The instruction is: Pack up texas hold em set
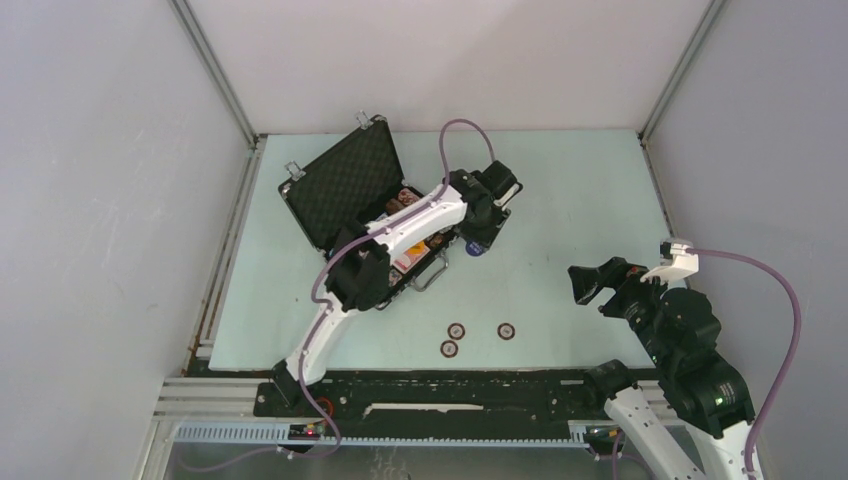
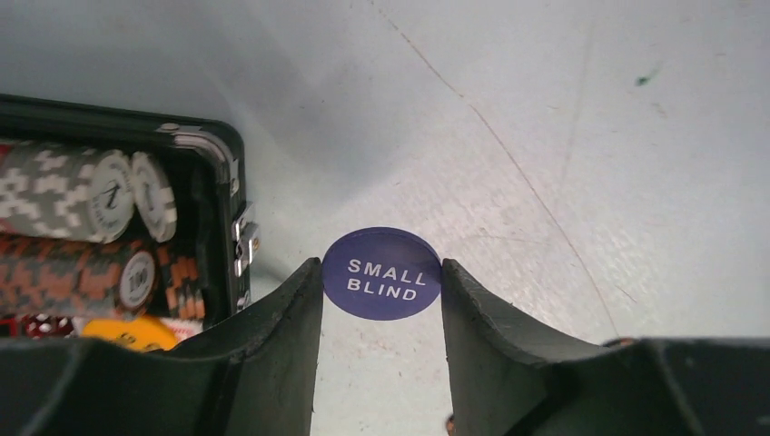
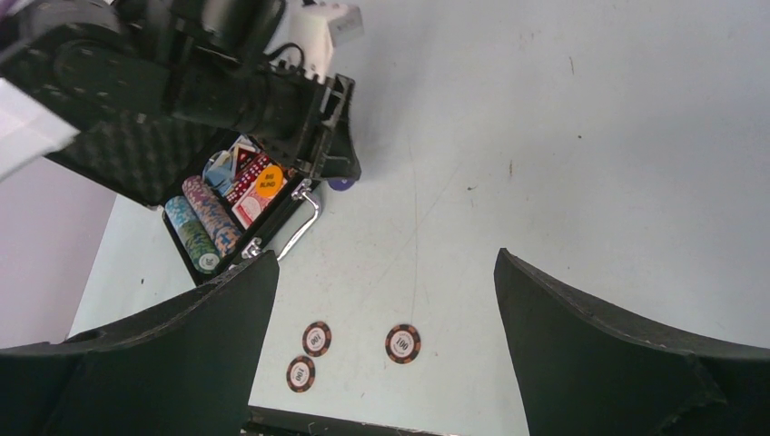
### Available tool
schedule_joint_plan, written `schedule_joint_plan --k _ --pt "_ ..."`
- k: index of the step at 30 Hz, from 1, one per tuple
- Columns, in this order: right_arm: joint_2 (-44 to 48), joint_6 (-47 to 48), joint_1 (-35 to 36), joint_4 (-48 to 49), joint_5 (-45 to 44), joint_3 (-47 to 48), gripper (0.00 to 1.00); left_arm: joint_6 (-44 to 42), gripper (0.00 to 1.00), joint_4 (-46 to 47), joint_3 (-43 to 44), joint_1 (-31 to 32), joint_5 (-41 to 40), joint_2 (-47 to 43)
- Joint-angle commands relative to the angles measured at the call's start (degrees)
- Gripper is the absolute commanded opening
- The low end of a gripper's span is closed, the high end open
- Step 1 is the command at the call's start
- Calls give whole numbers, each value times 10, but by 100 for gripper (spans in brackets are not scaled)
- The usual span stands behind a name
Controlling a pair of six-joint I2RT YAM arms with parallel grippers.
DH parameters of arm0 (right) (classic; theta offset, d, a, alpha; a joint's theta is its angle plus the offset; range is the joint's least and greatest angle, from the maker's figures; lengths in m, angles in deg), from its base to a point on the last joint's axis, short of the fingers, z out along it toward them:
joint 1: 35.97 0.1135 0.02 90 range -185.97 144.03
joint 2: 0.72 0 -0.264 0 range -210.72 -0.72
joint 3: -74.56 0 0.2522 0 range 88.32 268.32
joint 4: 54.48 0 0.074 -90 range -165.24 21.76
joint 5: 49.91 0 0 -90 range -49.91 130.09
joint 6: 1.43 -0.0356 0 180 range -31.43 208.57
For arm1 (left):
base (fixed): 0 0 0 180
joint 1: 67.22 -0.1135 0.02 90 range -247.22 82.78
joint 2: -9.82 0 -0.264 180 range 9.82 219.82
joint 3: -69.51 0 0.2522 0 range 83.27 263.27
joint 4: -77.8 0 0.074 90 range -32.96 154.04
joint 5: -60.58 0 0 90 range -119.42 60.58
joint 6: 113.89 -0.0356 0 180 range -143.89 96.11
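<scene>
My left hand (image 2: 381, 269) pinches the round blue button (image 2: 381, 283) marked SMALL BLIND, one finger on each edge, just beside a corner of the open black case (image 2: 216, 150). The button is held clear of the table (image 1: 570, 190). The case sits far left with its lid up, holding rows of chips (image 2: 86, 195) and an orange button (image 3: 266, 183). My right hand (image 3: 386, 257) is spread wide and empty, well apart. Three loose chips (image 1: 456, 330) lie near the front edge.
</scene>
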Motion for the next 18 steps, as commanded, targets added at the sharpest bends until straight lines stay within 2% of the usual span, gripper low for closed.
schedule_joint_plan --k 1,3,9,13,18 --pt "1 8 3 21 1 -5 99 -1 46 -4 -2 4 -5 -85" --pt "4 7 2 20 0 -4 99 -6 46 -6 -28 3 -23 -115" --pt "3 7 2 20 2 -5 99 -12 47 2 -179 -19 -86 -217" --pt "2 9 2 21 5 -5 99 -9 47 32 -280 -45 -87 -287" --pt "1 8 3 21 6 -5 99 -11 47 58 -364 -84 -77 -321"
